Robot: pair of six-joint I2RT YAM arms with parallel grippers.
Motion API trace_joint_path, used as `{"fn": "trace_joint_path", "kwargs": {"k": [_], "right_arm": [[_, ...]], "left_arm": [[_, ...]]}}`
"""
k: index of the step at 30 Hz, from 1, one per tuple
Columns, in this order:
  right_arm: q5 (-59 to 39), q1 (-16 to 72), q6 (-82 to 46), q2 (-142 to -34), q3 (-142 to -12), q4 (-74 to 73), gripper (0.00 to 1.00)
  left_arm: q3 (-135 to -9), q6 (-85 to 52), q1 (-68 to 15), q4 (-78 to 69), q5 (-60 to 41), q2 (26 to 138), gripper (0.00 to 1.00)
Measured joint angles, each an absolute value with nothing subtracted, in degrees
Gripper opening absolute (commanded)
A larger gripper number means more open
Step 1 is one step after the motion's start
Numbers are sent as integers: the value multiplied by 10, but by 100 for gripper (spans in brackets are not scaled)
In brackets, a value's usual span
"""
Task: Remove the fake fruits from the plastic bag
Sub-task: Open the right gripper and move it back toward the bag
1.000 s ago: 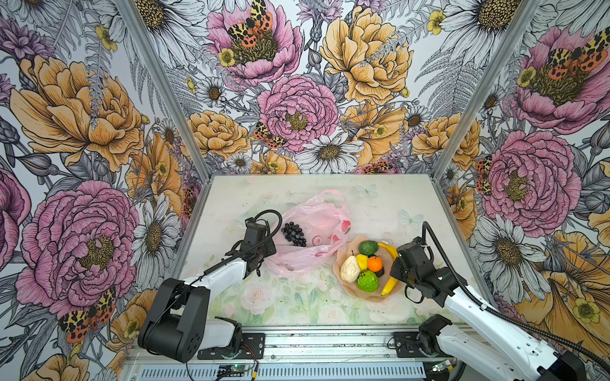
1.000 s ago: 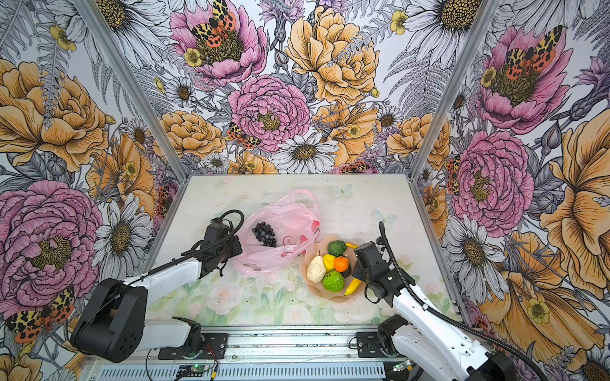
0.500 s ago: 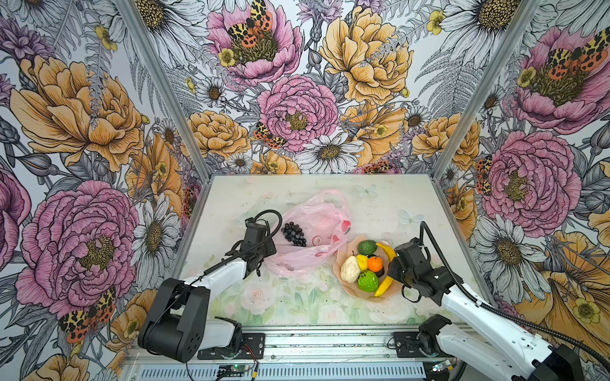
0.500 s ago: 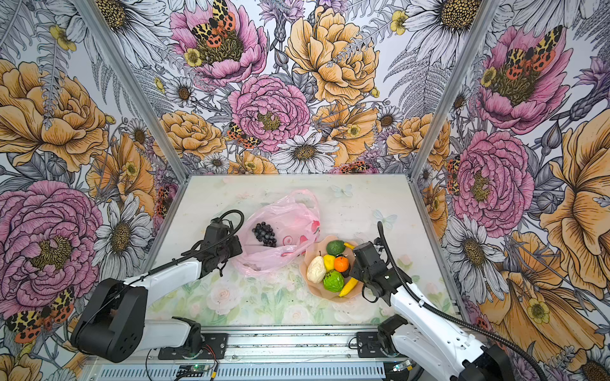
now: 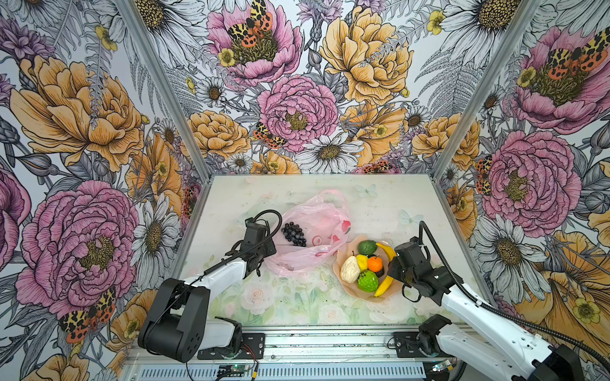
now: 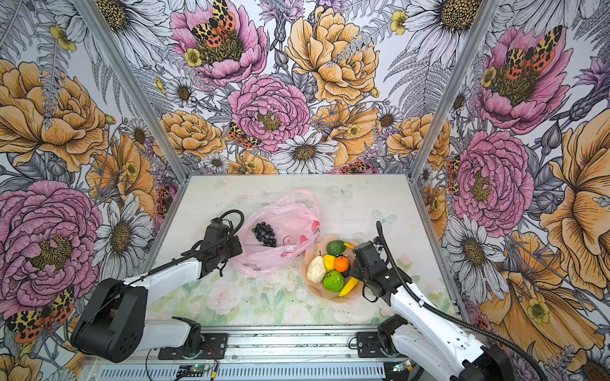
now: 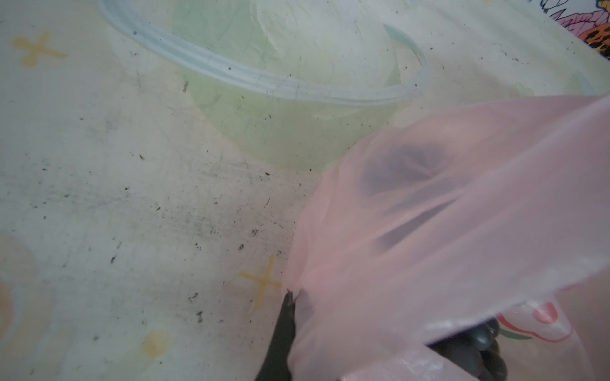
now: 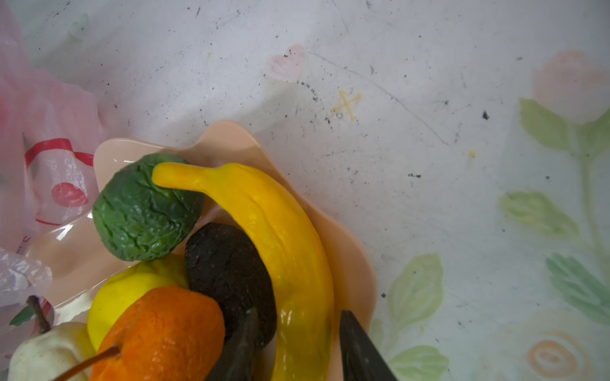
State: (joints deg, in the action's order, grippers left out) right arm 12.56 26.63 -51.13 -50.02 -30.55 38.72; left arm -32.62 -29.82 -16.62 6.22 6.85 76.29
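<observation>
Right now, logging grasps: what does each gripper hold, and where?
Left gripper pinches the plastic bag by its edge; right gripper straddles the banana, jaws apart, holding nothing.

**Grapes in the bag, a full dish beside it**

A pink bag (image 6: 284,224) lies crumpled mid-table (image 6: 264,306), with dark grapes (image 6: 264,234) lying in it. The left gripper (image 6: 232,254) sits at the bag's left edge, its fingers hidden under the wrist. Against the bag's right side stands a peach dish (image 6: 308,287). It holds an avocado (image 6: 335,247), lemon (image 6: 329,261), orange (image 6: 341,264), pear (image 6: 316,269) and bumpy green fruit (image 6: 333,281), with a banana (image 6: 350,286) along the right rim. The right gripper (image 6: 355,275) hangs over the banana's middle, its fingers hidden from here too.
</observation>
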Motion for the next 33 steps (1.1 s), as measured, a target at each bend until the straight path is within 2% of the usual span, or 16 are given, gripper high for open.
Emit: {"fn": "trace_joint_path", "kwargs": {"k": [14, 27, 33], "right_arm": [[188, 254, -465, -534, -334, 383, 36], [191, 247, -432, -546, -359, 373, 37], [167, 248, -408, -526, -417, 374, 40]], "left_arm": [[-326, -298, -166, 62, 69, 763, 0], [-326, -298, -166, 62, 68, 767, 0], [-326, -289, -185, 62, 73, 768, 0]]}}
